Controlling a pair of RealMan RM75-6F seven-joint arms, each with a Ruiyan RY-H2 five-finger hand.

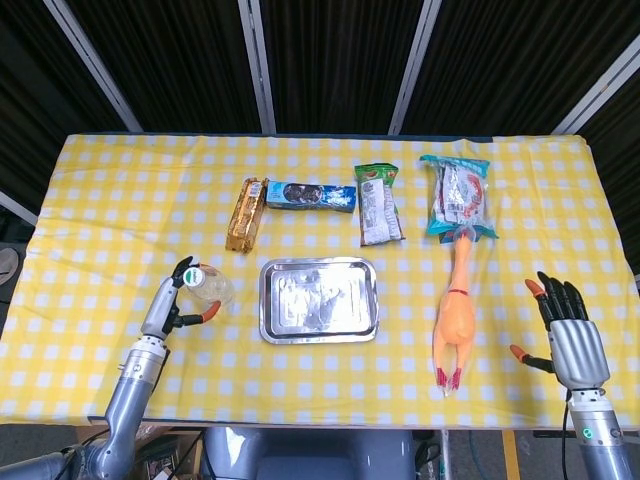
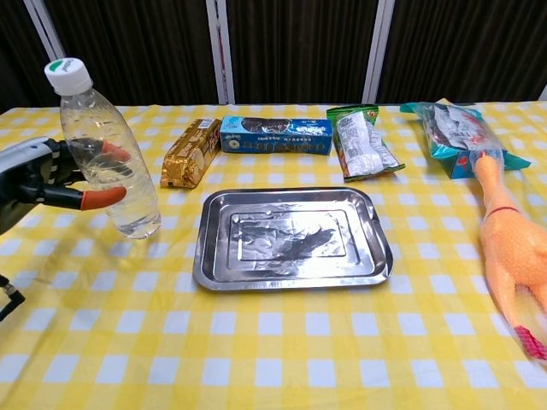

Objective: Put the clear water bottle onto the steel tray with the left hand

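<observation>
The clear water bottle (image 2: 109, 158) with a white and green cap leans left, and my left hand (image 2: 41, 175) grips it around the middle. Its base hangs just over the yellow checked cloth, left of the steel tray (image 2: 291, 280). From the head view, the bottle (image 1: 209, 286) sits between the fingers of my left hand (image 1: 172, 308), a short way left of the empty tray (image 1: 268, 302). My right hand (image 1: 566, 330) hovers open near the table's front right corner, holding nothing; the chest view does not show it.
A rubber chicken (image 1: 455, 310) lies right of the tray. Behind the tray lie a gold packet (image 1: 245, 214), a blue biscuit box (image 1: 311, 195), a green snack bag (image 1: 379, 205) and a teal bag (image 1: 458, 196).
</observation>
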